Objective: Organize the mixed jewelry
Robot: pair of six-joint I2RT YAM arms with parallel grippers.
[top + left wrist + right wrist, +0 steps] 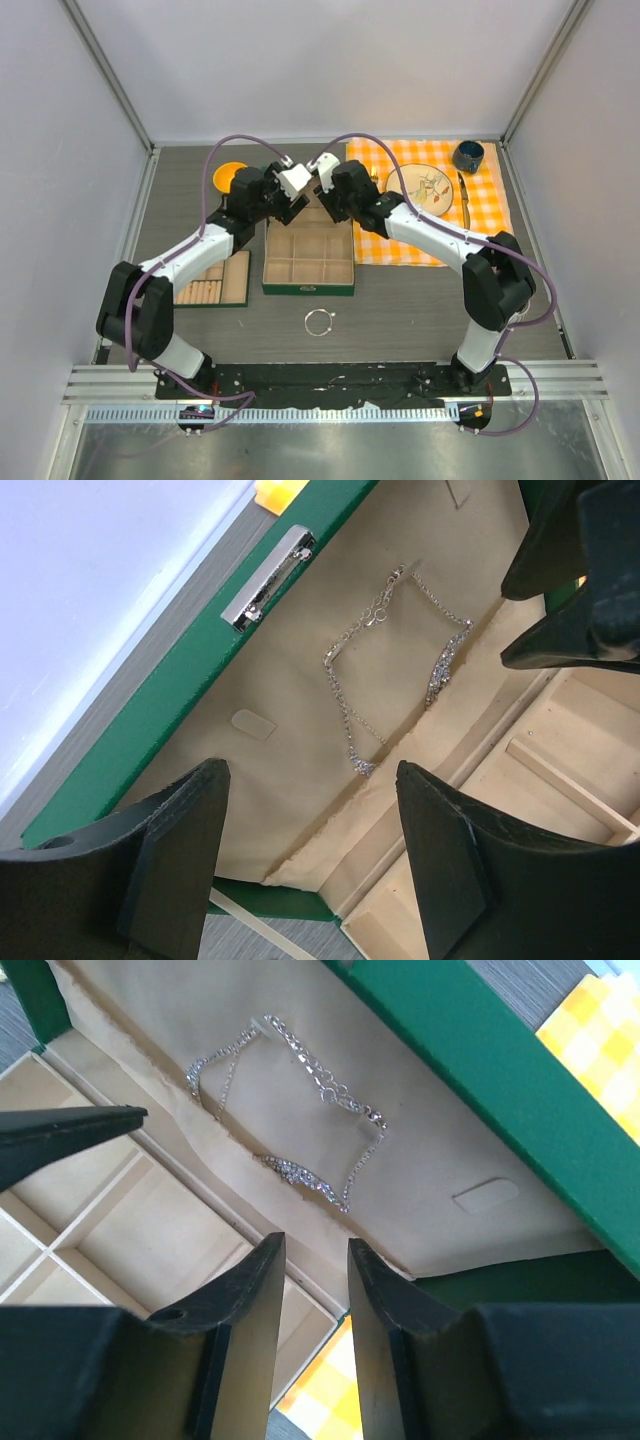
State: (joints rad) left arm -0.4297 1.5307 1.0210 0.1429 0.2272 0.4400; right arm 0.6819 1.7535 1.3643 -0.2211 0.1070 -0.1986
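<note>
Grey table (400, 310): bangle (319, 322) loose, unsorted. Chain necklace (441, 668) spread on green box (308, 290) lid lining, seemingly to stay untangled. Left hand (312, 780) open, right hand (313, 1245) narrowly parted, both empty, poised over necklace.

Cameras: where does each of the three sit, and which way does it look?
Top external: fixed above and behind, looking down on the table; left arm and right arm show whole.
Left wrist: on the left arm, facing the box lid's lining; left tool along the bottom.
Right wrist: on the right arm, facing the same lining; right tool along the bottom.
Shared: both wrist views show the necklace on the lining.
</note>
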